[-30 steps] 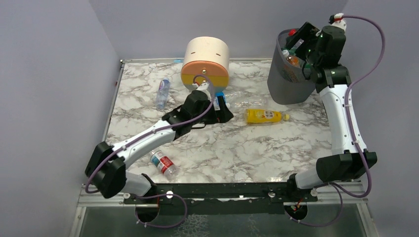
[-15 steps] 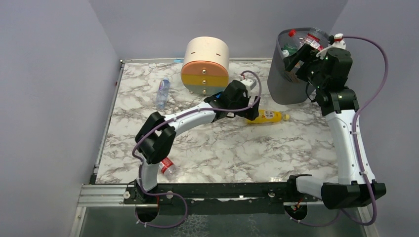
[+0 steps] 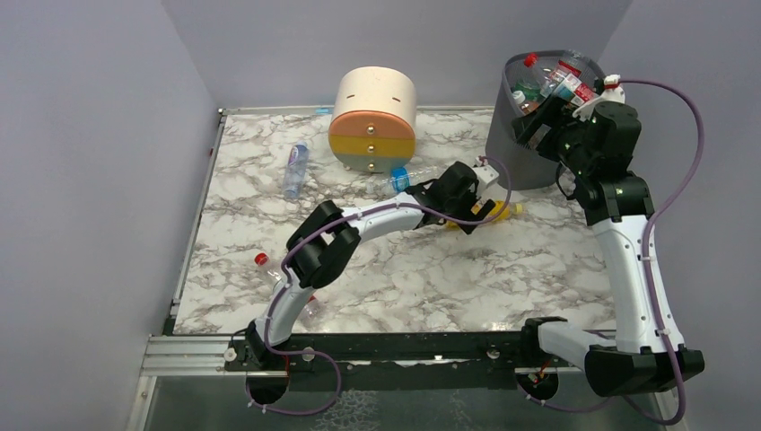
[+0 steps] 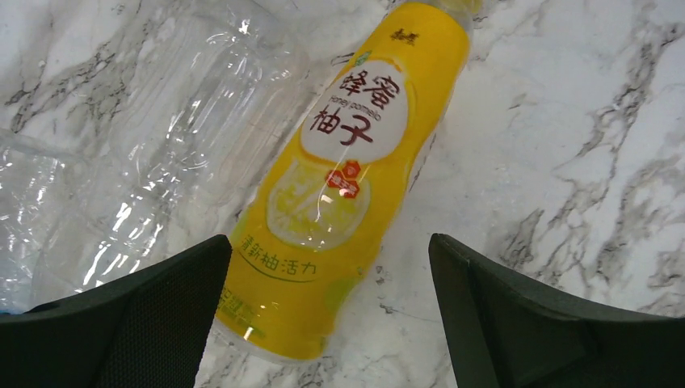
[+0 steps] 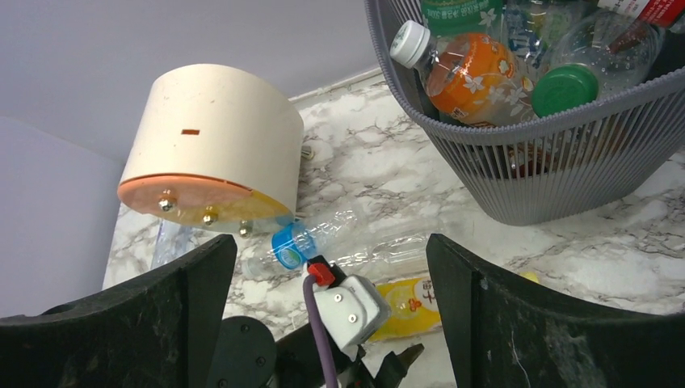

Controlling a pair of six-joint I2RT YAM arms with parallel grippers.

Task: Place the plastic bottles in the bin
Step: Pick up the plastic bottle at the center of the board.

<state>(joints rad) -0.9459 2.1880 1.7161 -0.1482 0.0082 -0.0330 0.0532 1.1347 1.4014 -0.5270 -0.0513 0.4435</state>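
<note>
Now the step in hand looks to be picking up the yellow bottle (image 4: 347, 178), which lies on its side on the table (image 3: 449, 278) near the foot of the bin (image 5: 549, 162), on its near side. The left arm (image 3: 386, 215) hangs over it with jaws wide open, one on each side of the bottle's bottom end, gripping nothing.

To do this well, the jaws would best shift toward the middle of the label before descending. A hold at the very end may let the bottle tip or slip. A clear bottle (image 4: 186, 113) lies right alongside, so the jaw on that side should go down between the two without pinching it. A gentle close seems wise, since thin plastic buckles.

The right arm (image 3: 628, 260) hovers at the bin's rim, jaws open and empty.

Counted: one bin, one round drawer unit (image 3: 372, 117), two arms. At least four bottles lie outside the bin: the yellow one, the clear one, and a blue-labelled bottle (image 3: 294, 168) and a red-capped bottle (image 3: 261, 260), both well away from the bin. Inside the bin at least four show, among them an orange bottle (image 5: 468, 77); the heap hides the rest.
</note>
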